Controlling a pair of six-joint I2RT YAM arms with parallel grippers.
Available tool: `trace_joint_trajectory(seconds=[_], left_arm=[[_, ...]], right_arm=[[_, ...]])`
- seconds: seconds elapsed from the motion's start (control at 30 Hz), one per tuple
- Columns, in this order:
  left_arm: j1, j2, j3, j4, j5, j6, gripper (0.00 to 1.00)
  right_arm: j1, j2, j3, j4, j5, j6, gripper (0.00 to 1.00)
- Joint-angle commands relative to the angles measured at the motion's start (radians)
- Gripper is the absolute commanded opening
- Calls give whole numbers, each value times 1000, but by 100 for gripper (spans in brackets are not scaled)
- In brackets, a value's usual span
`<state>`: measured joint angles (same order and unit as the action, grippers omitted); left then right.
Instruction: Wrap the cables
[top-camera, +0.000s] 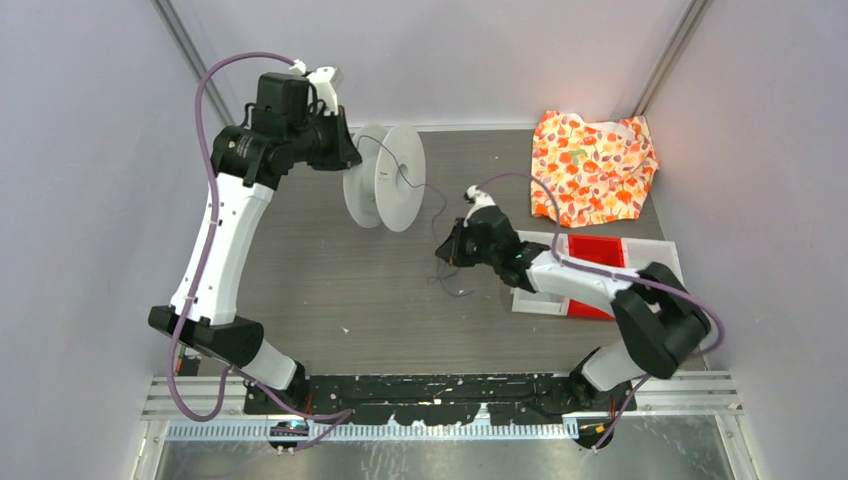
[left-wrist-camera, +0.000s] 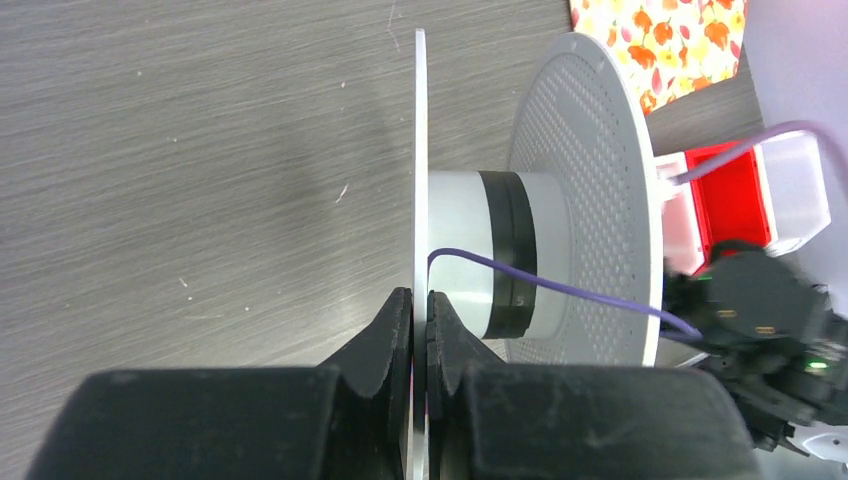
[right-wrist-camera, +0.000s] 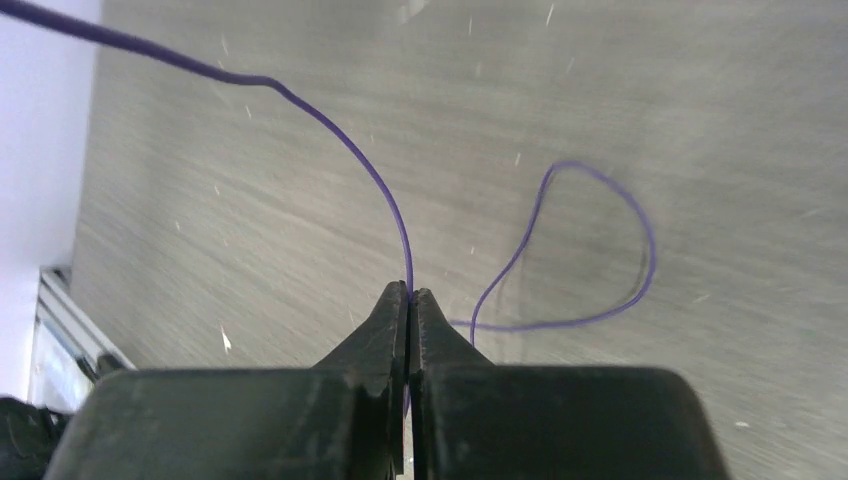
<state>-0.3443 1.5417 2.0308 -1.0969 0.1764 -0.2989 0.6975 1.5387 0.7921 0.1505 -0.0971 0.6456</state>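
A white spool hangs in the air over the back middle of the table, its core bearing a dark band. My left gripper is shut on the spool's near flange; in the top view it sits at the spool's left. A thin purple cable runs from the spool core to my right gripper, which is shut on it. In the top view the right gripper is right of the spool. The cable's loose end loops on the table.
A red and white tray lies under my right arm at the right. A flowered orange cloth lies at the back right corner. Grey walls close in the left, back and right sides.
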Motion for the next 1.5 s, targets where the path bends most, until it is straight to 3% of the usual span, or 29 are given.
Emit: trace_joint_trajectory(seconds=[0.0, 0.17, 0.43, 0.63, 0.77, 0.87, 0.97, 1.1, 1.27, 1.47], left_arm=[[24, -72, -25, 52, 35, 27, 0], [28, -68, -40, 6, 83, 67, 0], [36, -46, -93, -47, 260, 169, 1], [36, -32, -100, -102, 226, 192, 0], [57, -55, -114, -46, 408, 182, 1], [105, -69, -144, 32, 528, 126, 0], [164, -84, -176, 135, 597, 16, 1], [176, -90, -198, 250, 450, -114, 1], [176, -102, -296, 446, 245, -304, 1], [175, -110, -372, 535, 25, -447, 0]], right_arm=[[-83, -178, 35, -2, 187, -88, 1], [-260, -181, 89, -19, 149, -72, 1], [-358, -10, 234, -135, 170, -57, 1], [-445, 50, 225, -132, 200, 56, 1], [-454, 119, 260, -203, 193, 39, 0], [-452, 145, 256, -205, 92, 29, 0], [-419, 114, 182, -166, 14, 29, 1], [-318, 18, 108, -173, 12, 13, 1], [-80, -68, 106, -276, 136, -28, 1], [137, -127, 142, -369, 221, -37, 1]])
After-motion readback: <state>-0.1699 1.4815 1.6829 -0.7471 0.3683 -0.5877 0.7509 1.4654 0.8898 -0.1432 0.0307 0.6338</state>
